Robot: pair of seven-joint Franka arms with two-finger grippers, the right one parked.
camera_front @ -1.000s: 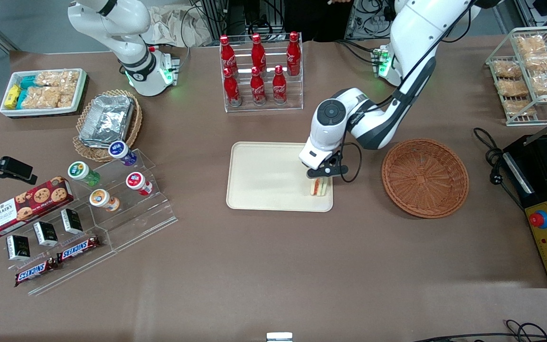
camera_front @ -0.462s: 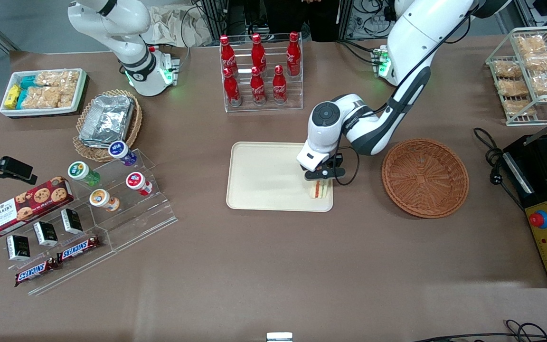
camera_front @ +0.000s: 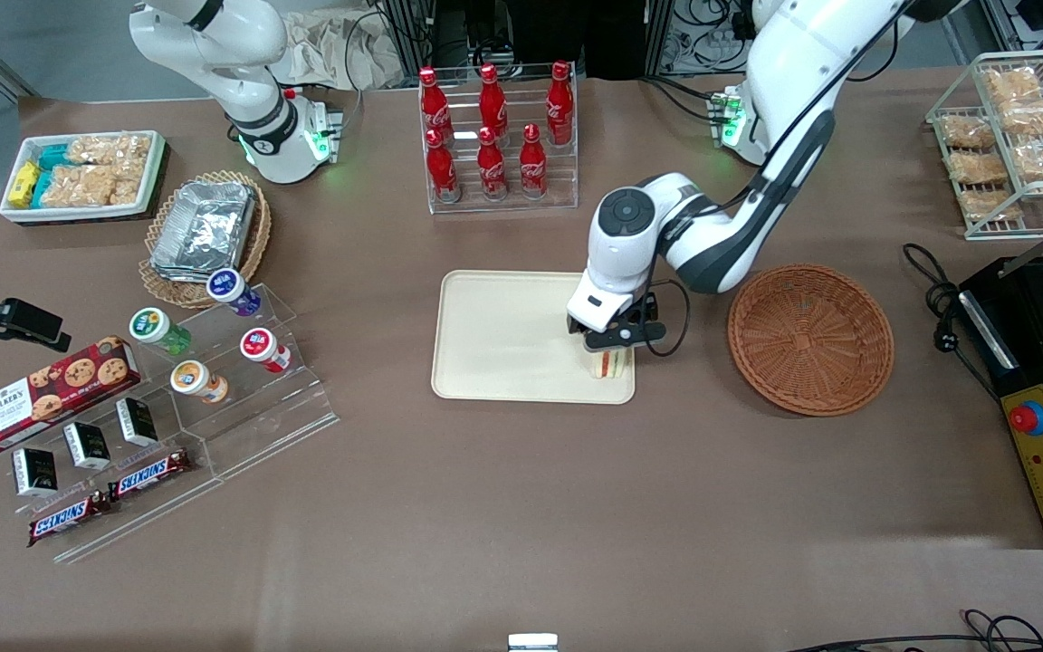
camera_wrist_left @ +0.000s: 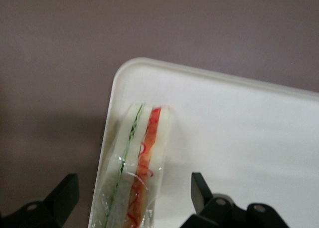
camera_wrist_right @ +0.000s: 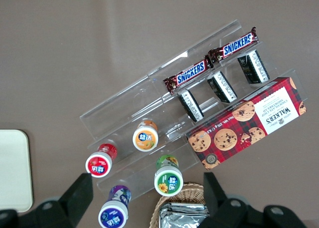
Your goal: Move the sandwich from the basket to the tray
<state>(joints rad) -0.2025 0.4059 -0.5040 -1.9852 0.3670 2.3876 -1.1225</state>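
Triangular white-bread sandwich (camera_wrist_left: 135,168) rests on the cream rectangular tray (camera_front: 503,337).
Black two-finger gripper (camera_front: 610,342) hovers directly above, fingers (camera_wrist_left: 199,189) spread wide, touching nothing; brown wicker basket (camera_front: 810,338) at three o'clock.

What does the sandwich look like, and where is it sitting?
The sandwich is a small wedge of white bread slices with thin green, red and orange filling lines, wrapped in clear shiny film. It stands on the cream tray, in the corner nearest the front camera on the brown basket's side, right along the rim. The tool hangs just above it with its fingers spread open on either side, not touching the bread.
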